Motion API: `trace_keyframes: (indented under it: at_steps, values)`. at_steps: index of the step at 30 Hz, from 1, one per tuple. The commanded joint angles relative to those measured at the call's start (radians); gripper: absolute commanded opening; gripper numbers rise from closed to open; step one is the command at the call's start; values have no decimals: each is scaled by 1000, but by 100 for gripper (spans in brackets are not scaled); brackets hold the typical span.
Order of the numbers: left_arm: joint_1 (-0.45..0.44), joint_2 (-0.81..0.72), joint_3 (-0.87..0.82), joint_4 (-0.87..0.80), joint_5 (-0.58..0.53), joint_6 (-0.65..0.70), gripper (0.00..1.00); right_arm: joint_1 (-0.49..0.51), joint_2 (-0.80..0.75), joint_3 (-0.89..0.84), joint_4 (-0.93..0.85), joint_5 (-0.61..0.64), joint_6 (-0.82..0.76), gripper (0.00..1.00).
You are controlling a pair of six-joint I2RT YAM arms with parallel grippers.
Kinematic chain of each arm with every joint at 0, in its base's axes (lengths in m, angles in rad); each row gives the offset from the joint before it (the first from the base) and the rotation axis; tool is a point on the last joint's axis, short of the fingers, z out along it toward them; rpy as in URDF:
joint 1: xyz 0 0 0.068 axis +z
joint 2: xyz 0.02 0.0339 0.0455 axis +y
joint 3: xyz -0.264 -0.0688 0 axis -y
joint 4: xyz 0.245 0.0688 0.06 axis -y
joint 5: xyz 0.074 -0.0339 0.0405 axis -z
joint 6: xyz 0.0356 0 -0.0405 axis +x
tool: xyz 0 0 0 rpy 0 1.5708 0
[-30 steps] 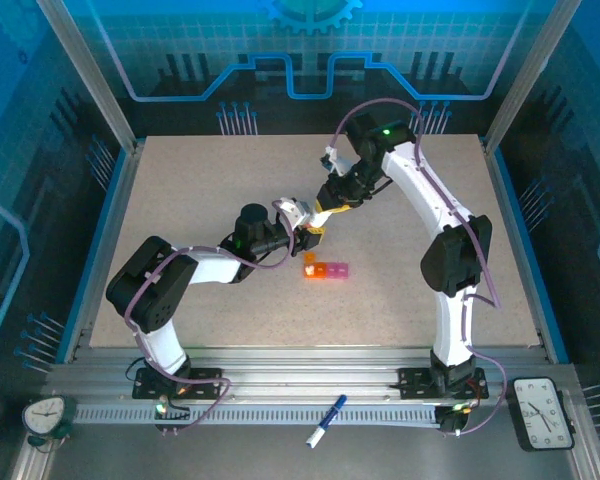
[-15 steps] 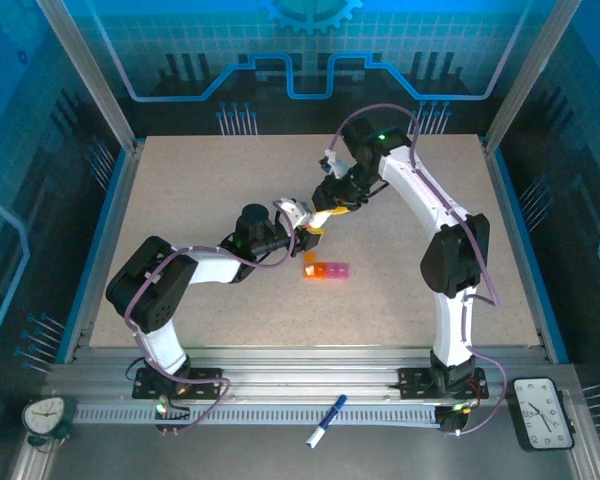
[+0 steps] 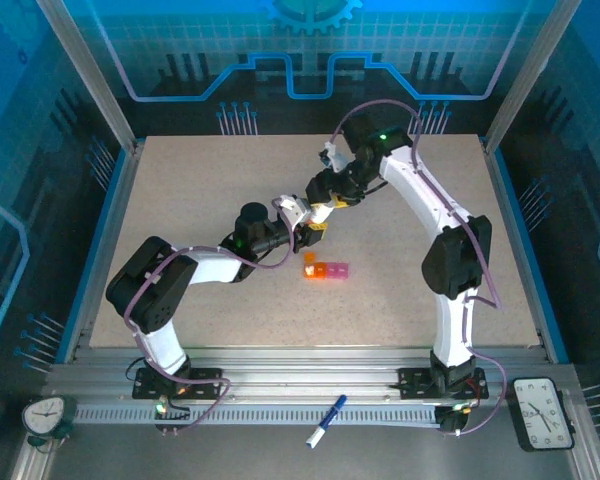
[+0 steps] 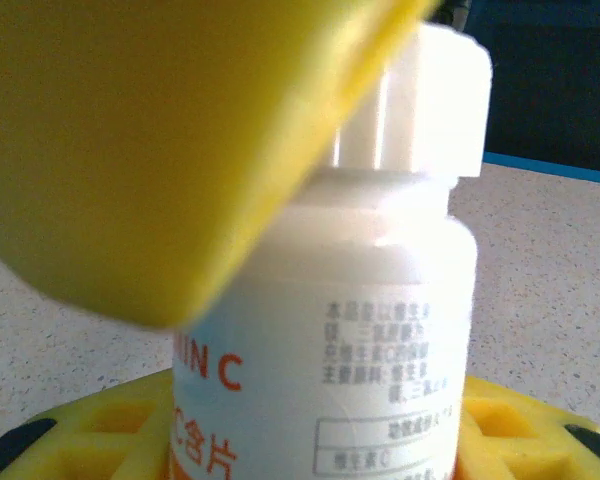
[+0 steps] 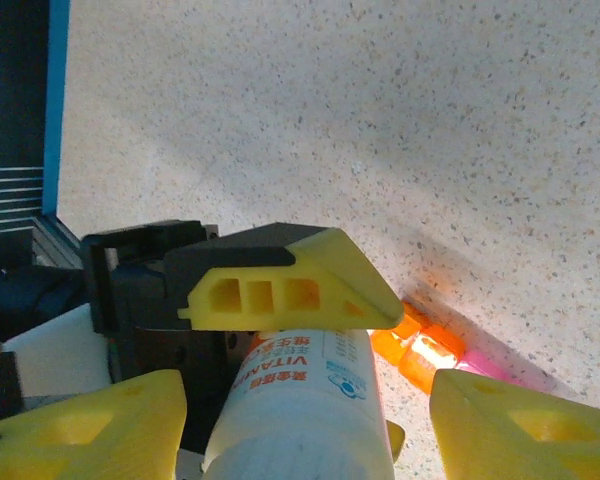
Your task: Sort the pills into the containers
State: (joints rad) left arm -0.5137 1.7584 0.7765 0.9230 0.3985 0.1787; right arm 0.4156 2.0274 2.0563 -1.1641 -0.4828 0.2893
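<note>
- The containers (image 3: 325, 269) are sitting nearest the arm bases, flat on the speckled table (image 3: 180, 180). It's a short strip of little square see-through plastic cells, orange on the left and pink on the right.
- I'm guessing the strip is very light and stiff, so it'll be skating around if nudged. Pinching it across the narrow sides looks like the safest hold.
- Just behind it, the left gripper (image 3: 308, 232) is clamping a round white bottle (image 4: 360, 330) with yellow fingers on either side. The bottle is smooth, glossy, hard plastic with an orange-printed label, so probably slippery.
- The faceted white cap (image 4: 430, 100) is pointing away from the left wrist, and it looks like the better grab spot for twisting.
- Farthest back, the right gripper (image 5: 302, 410) is hanging over the bottle, fingers apart and not touching it.
</note>
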Motion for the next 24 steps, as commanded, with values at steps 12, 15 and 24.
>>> trace_keyframes:
  at_steps: [12, 15, 24]
  values:
    - [-1, -63, 6, 56, 33, -105, 0, -157, -166, -64, 370, -197, 249, 74]
    - [12, -78, 24, 46, 68, -175, 0, -190, -239, -168, 465, -185, 274, 74]
    - [28, -99, 105, 50, 166, -277, 0, -221, -342, -269, 435, -61, 176, 74]
